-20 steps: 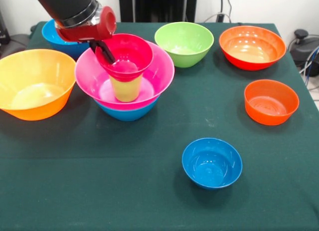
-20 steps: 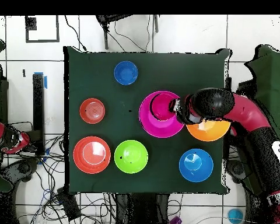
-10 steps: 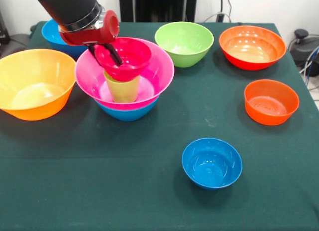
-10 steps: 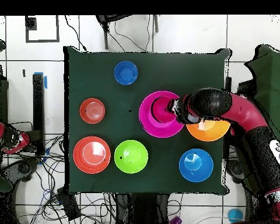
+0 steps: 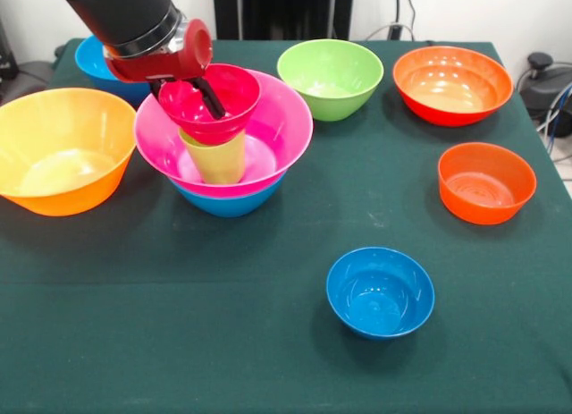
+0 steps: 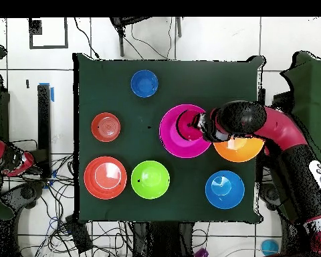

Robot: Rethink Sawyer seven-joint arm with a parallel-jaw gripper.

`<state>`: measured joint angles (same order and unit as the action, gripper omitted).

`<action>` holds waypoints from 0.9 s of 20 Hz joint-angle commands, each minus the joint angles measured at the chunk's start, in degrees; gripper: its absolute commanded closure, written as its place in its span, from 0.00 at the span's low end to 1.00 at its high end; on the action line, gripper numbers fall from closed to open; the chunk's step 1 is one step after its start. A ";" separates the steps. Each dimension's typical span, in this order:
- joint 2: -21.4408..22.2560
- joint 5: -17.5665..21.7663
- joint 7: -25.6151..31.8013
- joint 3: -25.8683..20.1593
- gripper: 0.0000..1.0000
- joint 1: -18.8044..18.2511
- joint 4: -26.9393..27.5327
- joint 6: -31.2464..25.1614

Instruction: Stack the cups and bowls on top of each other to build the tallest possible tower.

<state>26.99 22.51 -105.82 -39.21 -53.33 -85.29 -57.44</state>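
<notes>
The gripper (image 5: 188,94) is open at the rim of the crimson bowl (image 5: 212,99), one finger inside and one outside, and the bowl sits tilted on top of the lime cup (image 5: 214,160). The cup stands upright in the pink bowl (image 5: 277,132), which nests in a blue bowl (image 5: 232,203) on the green cloth (image 5: 268,342). Beside this pile to the left is a big orange bowl (image 5: 63,150), with another blue bowl (image 5: 94,61) behind it, partly hidden by the arm. To the right stand a green bowl (image 5: 331,77), a wide red-orange bowl (image 5: 452,83) and a smaller red-orange one (image 5: 486,181). A small blue bowl (image 5: 380,291) sits alone nearer the front.
</notes>
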 commanded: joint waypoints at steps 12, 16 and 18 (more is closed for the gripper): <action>-0.28 3.68 7.93 2.88 0.00 2.59 1.83 -5.07; 1.61 2.23 6.44 2.12 0.00 2.49 -0.08 -4.80; 3.43 2.04 5.43 2.35 0.00 3.01 -0.24 -5.61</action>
<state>27.58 22.74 -105.82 -39.20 -53.19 -85.18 -57.57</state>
